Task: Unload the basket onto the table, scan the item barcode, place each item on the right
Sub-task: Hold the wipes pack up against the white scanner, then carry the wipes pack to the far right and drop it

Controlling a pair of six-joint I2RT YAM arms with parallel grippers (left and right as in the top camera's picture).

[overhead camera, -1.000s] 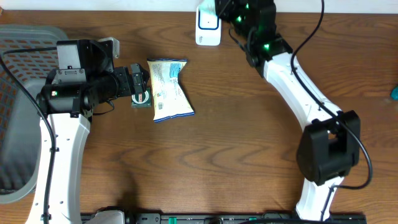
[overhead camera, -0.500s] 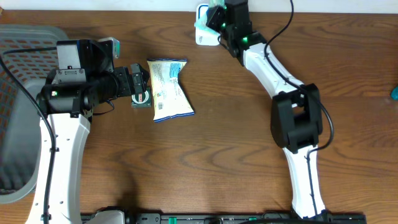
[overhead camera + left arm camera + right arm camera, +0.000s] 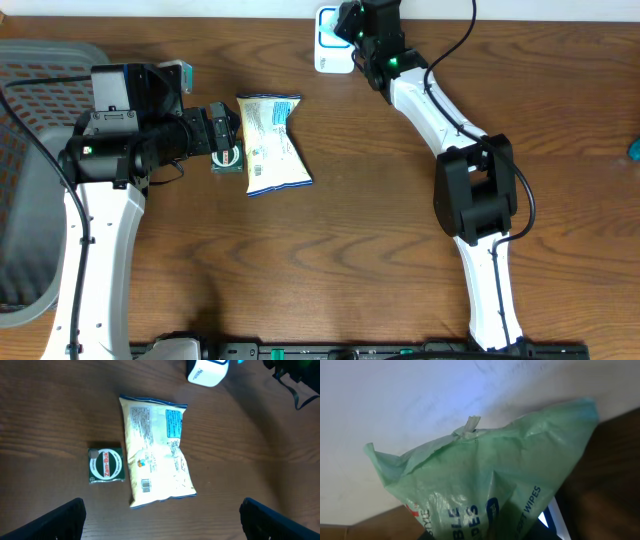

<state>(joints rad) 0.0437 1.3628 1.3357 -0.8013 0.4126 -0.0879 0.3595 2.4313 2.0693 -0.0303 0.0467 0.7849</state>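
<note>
Left gripper (image 3: 222,135) hangs wide open and empty over the tin (image 3: 105,464) and snack bag (image 3: 272,143), left of mid-table (image 3: 380,220). At the far edge, the right gripper (image 3: 352,22) pinches the wipes pack (image 3: 485,490) over the scanner (image 3: 330,48) — the soft film may crumple and hide its barcode.

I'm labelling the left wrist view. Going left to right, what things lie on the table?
green Zam-Buk tin → snack packet → white scanner
</note>
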